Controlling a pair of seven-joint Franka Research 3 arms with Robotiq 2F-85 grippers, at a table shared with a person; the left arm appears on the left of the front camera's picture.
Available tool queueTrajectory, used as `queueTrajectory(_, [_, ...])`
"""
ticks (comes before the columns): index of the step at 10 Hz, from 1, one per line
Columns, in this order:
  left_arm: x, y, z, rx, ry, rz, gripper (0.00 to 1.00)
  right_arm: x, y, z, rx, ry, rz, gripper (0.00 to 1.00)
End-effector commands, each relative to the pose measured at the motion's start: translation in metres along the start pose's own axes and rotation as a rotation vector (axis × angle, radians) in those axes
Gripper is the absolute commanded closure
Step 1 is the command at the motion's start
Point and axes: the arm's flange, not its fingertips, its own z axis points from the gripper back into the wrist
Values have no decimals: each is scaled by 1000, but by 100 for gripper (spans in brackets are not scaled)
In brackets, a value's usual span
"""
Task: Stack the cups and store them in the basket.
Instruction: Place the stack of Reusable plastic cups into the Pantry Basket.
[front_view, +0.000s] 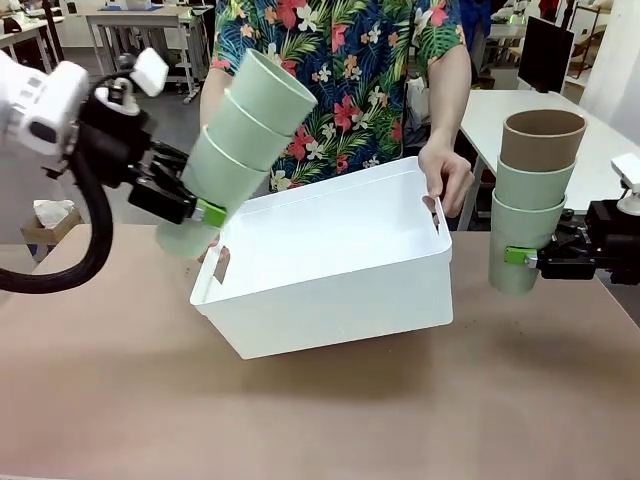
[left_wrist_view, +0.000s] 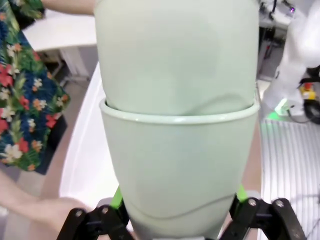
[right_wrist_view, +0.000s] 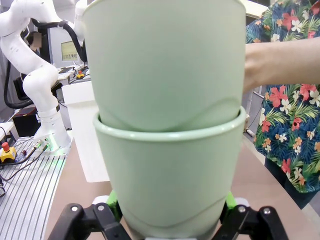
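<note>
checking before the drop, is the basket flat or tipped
Tipped: the basket slopes, right end raised in a person's hand, left end lower.

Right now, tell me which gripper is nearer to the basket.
Left. The left gripper, shut on its green stack, sits just above the basket's left end. The right gripper, holding the brown-topped stack, hangs apart, off the basket's right end with a clear gap.

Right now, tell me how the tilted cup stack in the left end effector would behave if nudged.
The stack is probably light: hollow plastic cups. The left end effector grips just the bottom cup, so the two nested above, leaning toward the basket, could slide out. The smooth tapered wall may slip.
</note>
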Motion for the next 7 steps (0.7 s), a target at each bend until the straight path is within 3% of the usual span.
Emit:
queueTrajectory(1, [18,13,-18,-2,70,25,13,4,0,0,0,-1,9,15])
queueTrajectory(7, [25,37,-101,-45,246,14,13,4,0,0,0,-1,9,15])
